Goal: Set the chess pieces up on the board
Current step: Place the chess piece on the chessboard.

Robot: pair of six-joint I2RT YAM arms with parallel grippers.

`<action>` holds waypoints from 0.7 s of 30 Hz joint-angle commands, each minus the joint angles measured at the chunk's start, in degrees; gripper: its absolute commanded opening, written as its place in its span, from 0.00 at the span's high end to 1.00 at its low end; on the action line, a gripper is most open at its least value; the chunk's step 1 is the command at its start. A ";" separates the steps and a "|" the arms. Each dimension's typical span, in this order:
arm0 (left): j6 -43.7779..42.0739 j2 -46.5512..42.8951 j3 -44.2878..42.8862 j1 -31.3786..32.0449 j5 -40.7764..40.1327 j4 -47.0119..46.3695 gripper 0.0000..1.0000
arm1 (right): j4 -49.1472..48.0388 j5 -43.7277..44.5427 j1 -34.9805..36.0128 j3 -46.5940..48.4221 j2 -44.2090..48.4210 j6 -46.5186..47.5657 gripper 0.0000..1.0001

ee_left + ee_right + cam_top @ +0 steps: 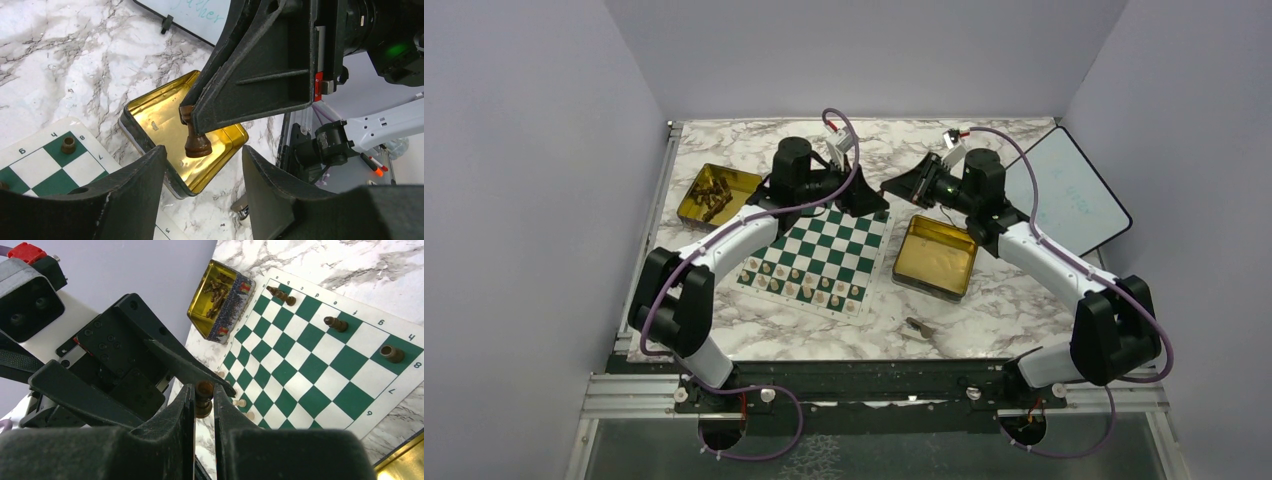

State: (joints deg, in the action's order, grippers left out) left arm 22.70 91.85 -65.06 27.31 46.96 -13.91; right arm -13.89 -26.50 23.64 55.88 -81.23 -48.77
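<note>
The green-and-white board (824, 240) lies mid-table. Pale pieces (806, 287) fill its near rows. Three dark pieces (336, 323) stand on its far row. My right gripper (203, 388) is shut on a dark brown piece (203, 402) and holds it in the air off the board's far right corner. In the left wrist view that piece (196, 142) hangs from the right gripper's fingers (260, 75) above the empty gold tin (150, 112). My left gripper (202, 167) is open, its jaws either side of and just short of the held piece. In the top view the two grippers (867, 200) (894, 187) meet tip to tip.
A gold tin with several dark pieces (714, 193) stands left of the board. The empty gold tin (936, 257) sits right of it. A black-rimmed whiteboard (1074, 190) lies at the far right. A small grey object (919, 325) lies near the front edge.
</note>
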 commanded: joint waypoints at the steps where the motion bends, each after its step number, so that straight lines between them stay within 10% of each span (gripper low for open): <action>1: -0.57 1.70 -2.54 0.71 -0.91 -2.46 0.44 | -4.48 -2.37 0.36 0.37 -0.81 -1.52 0.85; 12: -1.89 2.39 -2.83 0.74 0.99 -2.46 0.83 | -4.43 -6.73 0.36 -0.61 -1.12 0.16 0.84; 21: -13.99 0.27 -1.16 0.73 3.95 4.89 0.88 | 0.62 -13.57 0.28 -0.50 0.05 8.85 0.75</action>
State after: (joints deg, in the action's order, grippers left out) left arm 16.95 94.21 -66.28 27.88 48.62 -12.23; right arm -15.94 -31.22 23.51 55.66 -81.95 -44.82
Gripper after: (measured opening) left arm 0.212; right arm 0.227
